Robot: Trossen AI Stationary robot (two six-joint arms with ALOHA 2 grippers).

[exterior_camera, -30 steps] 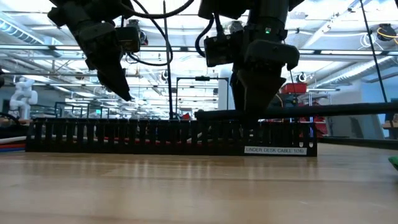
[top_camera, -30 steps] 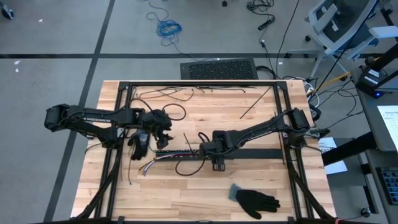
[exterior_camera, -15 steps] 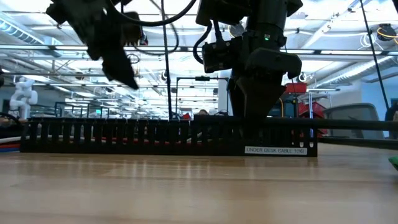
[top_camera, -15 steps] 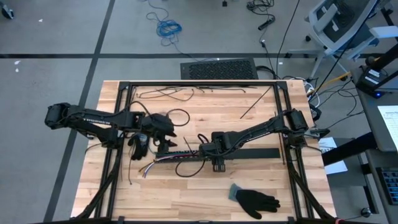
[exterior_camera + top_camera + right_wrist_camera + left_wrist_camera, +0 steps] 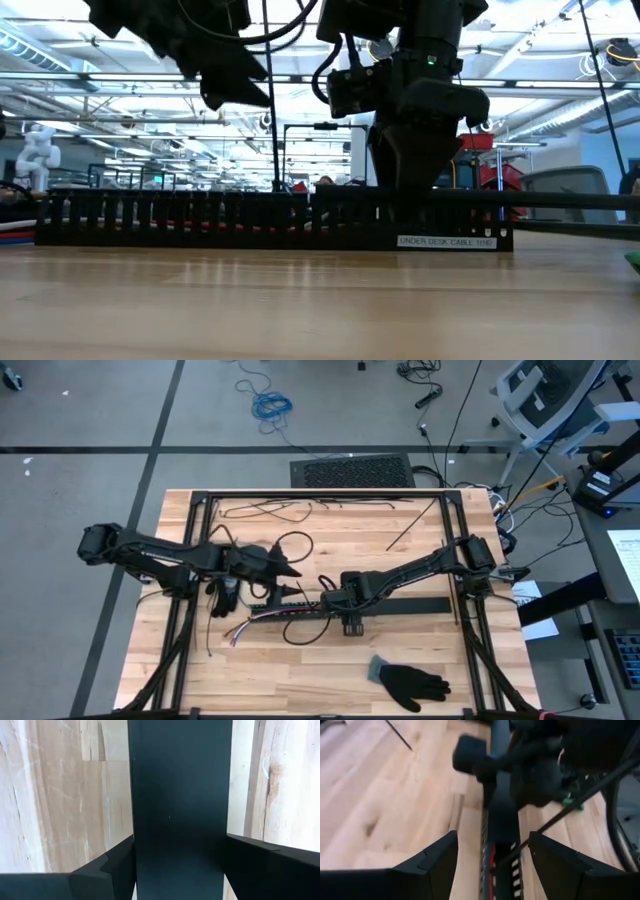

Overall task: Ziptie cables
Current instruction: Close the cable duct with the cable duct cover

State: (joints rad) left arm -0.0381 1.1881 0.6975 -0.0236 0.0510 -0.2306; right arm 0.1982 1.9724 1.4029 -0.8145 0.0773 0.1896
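Since a second ago, left pincer (image 5: 288, 570) is shifting along the black slotted strip (image 5: 300, 605) toward the right arm, riding above it; strip and right pincer (image 5: 350, 612) are staying put.

Left to right, all placed by the strip:
- Cables (image 5: 240, 630) are lying in the strip, coloured ends spilling out past its left end onto the table (image 5: 300, 670).
- Left pincer is hovering over the strip's left half, jaws wide, holding nothing.
- Right pincer is pressing down at mid-strip, fingers spread and clamped on the strip's flanks.
- Black glove (image 5: 410, 682) is lying well apart, in front of the strip's right part.

Step, as judged: right arm is pinning the strip while left arm is lining up on the bundle; no tie looks fastened yet. Next move calls for lowering the left pincer onto the wires without snagging slots.

High view is showing the cable ends; low view is showing them too, at its left edge.
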